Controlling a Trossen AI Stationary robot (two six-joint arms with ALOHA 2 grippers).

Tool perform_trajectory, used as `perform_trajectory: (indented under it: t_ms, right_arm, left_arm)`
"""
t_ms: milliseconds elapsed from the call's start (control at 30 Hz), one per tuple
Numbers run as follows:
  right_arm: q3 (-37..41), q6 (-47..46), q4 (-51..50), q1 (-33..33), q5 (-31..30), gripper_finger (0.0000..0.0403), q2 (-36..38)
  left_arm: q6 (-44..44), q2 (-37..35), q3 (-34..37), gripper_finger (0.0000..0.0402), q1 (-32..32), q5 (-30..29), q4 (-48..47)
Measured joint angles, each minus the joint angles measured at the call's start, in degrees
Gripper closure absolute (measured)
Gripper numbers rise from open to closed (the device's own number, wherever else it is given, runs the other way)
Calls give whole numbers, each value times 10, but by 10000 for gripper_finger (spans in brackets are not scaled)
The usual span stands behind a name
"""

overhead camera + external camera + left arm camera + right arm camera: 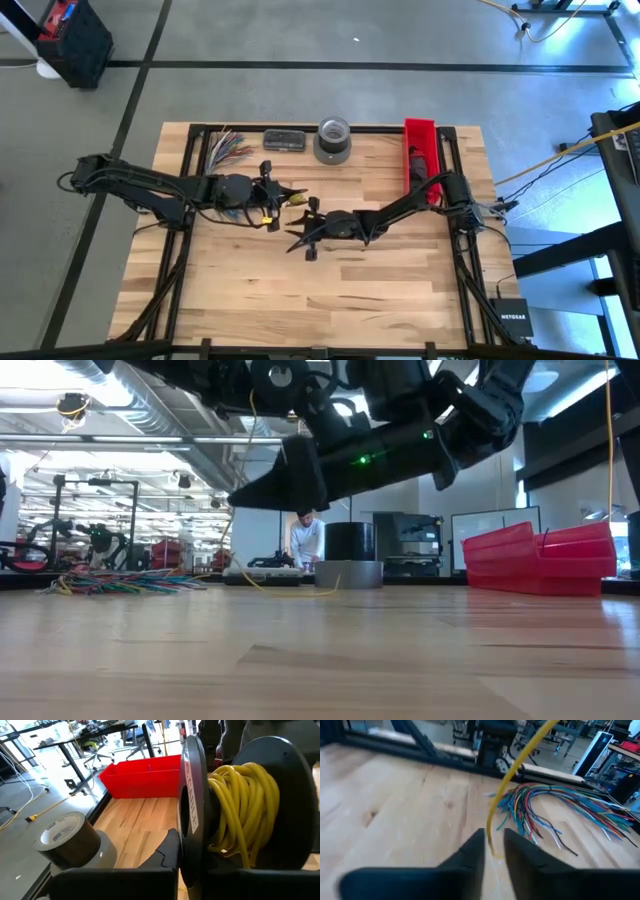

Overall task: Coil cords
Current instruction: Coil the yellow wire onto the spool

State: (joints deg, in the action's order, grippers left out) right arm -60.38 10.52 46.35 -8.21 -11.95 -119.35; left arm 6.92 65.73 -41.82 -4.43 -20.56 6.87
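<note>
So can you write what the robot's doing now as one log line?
left gripper: shut on spool of yellow cord | right gripper: closing around yellow cord | loose wires: untouched

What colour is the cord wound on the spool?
Yellow; the cord on the dark spool shows best in the left wrist view.

A light wooden table (330, 280) is seen bearing loose multicoloured cords (228, 147), a grey tape roll (333, 140), a dark flat case (284, 140) and a red bin (420, 150).
</note>
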Motion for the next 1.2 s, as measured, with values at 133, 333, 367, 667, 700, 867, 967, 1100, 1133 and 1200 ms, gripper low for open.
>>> perform_trajectory:
  t_ms: [133, 333, 367, 667, 700, 867, 967, 1100, 1133, 1200]
  right_arm:
    - [0, 31, -32, 0, -26, 393, 6]
    - [0, 48, -108, -4, -119, 395, 54]
    - [0, 50, -133, -5, -130, 397, 63]
    - [0, 42, -277, -5, -188, 398, 133]
    - [1, 39, -292, -5, -197, 399, 139]
    - [1, 10, -347, -4, -223, 400, 169]
    - [1, 2, -383, -4, -252, 401, 181]
    - [1, -6, -399, -4, -263, 401, 205]
    - [1, -12, -398, -4, -256, 401, 211]
    - [1, -26, -394, -5, -232, 402, 224]
  left_arm:
    - [0, 0, 0, 402, -5, 0, -4]
    - [23, -4, 0, 401, -32, 0, -13]
    - [25, -7, 0, 401, -36, 0, -20]
    - [25, -55, 0, 401, -45, -58, -123]
    - [25, -60, 0, 401, -45, -65, -136]
    - [25, -68, 0, 401, -45, -69, -179]
    - [25, -67, 0, 401, -47, -67, -198]
    - [23, -65, 0, 401, -41, -73, -252]
    - [19, -62, 0, 402, -36, -77, -252]
    - [14, -59, 0, 401, -27, -88, -252]
